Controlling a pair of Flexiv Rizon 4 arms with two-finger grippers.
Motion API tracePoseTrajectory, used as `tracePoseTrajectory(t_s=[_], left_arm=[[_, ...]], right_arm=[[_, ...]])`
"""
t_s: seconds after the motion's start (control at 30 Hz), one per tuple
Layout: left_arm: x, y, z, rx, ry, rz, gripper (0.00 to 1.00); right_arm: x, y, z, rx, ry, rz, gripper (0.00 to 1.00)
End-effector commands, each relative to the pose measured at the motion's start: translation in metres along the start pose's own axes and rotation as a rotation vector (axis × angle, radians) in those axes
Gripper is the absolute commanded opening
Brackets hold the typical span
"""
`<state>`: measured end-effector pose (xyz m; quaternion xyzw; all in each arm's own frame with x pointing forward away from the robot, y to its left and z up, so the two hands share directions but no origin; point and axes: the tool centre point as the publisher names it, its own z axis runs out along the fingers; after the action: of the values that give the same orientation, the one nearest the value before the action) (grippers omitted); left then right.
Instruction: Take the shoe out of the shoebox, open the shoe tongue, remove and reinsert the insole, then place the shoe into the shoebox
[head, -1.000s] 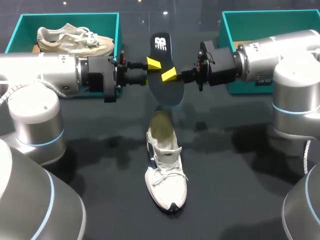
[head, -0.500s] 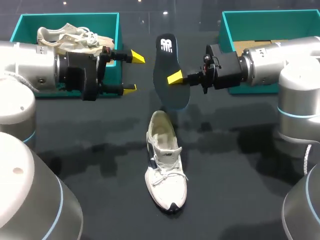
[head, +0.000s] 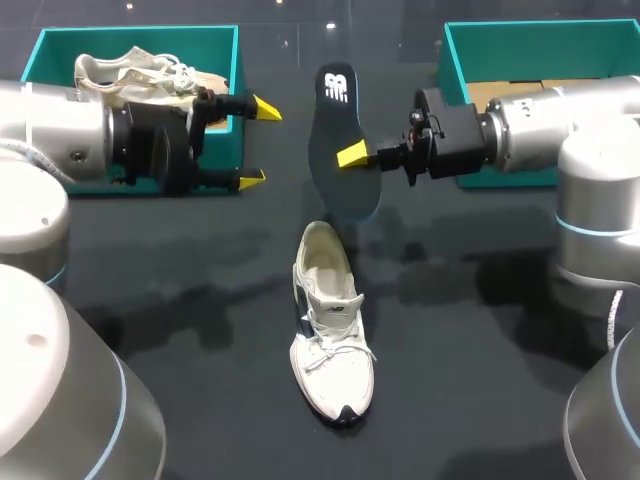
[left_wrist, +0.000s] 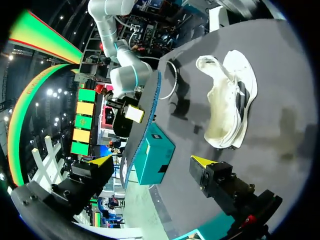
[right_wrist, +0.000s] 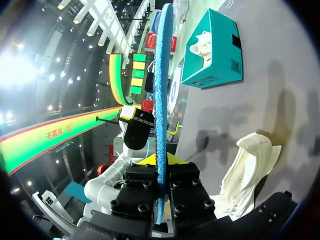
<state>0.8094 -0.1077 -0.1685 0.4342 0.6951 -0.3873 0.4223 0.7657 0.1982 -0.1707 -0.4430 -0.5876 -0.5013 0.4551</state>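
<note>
Right gripper (head: 346, 156) of mine pinched the flat dark insole (head: 342, 120) at upper centre; my left gripper (head: 258, 144) hung spread wide, apart from it.
Below, the white mesh shoe (head: 330, 320) lay on the glossy black table (head: 180, 300), its mouth gaping; the teal left shoebox (head: 150, 38) sat upper left, the right shoebox (head: 540, 45) upper right.

2 shoes (head: 333, 330) (head: 150, 78), 1 insole (head: 330, 130), 2 teal boxes (head: 140, 32) (head: 520, 28)
</note>
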Motion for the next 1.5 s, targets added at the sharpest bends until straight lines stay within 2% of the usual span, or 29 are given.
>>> tracePoseTrajectory(t_s=[0.03, 0.17, 0.3, 0.33, 0.37, 0.87, 0.9, 0.97, 1.07, 1.13, 1.2, 1.3, 1.5], left_arm=[[-0.004, 0.007, -0.007, -0.116, 0.183, -0.391, 1.00], [0.004, 0.016, -0.020, -0.157, 0.348, -0.630, 1.00], [0.014, 0.020, -0.033, -0.119, 0.537, -0.873, 1.00], [0.016, 0.020, -0.035, -0.125, 0.562, -0.874, 1.00], [0.016, 0.020, -0.035, -0.125, 0.562, -0.874, 1.00], [0.016, 0.020, -0.035, -0.125, 0.562, -0.874, 1.00], [0.019, 0.018, -0.028, -0.165, 0.582, -0.939, 1.00], [0.027, 0.011, -0.021, -0.176, 0.588, -0.972, 1.00], [0.041, 0.003, -0.015, -0.213, 0.613, -1.067, 1.00], [0.053, -0.002, -0.012, -0.208, 0.654, -1.104, 1.00], [0.067, -0.008, -0.008, -0.265, 0.687, -1.140, 1.00], [0.085, -0.013, -0.007, -0.309, 0.723, -1.169, 1.00], [0.114, -0.018, -0.013, -0.330, 0.736, -1.211, 1.00]], right_arm=[[-0.002, -0.010, -0.004, -0.036, -0.002, -0.040, 0.00], [-0.003, -0.010, -0.007, -0.067, 0.006, -0.101, 0.00], [-0.003, -0.006, -0.003, -0.090, -0.043, -0.152, 0.00], [-0.005, -0.004, -0.002, -0.093, -0.045, -0.156, 0.00], [-0.008, 0.000, 0.000, -0.112, -0.062, -0.157, 0.00], [-0.008, 0.000, 0.000, -0.112, -0.062, -0.157, 0.00], [-0.008, 0.000, 0.000, -0.112, -0.062, -0.157, 0.00], [-0.008, 0.000, 0.000, -0.112, -0.062, -0.157, 0.00], [-0.012, -0.007, -0.015, -0.133, -0.055, -0.204, 0.00], [-0.016, -0.008, -0.024, -0.155, -0.048, -0.238, 0.00], [-0.018, -0.008, -0.030, -0.170, -0.030, -0.264, 0.00], [-0.023, -0.007, -0.036, -0.181, -0.008, -0.296, 0.00], [-0.039, 0.001, -0.035, -0.166, 0.002, -0.355, 0.00]])
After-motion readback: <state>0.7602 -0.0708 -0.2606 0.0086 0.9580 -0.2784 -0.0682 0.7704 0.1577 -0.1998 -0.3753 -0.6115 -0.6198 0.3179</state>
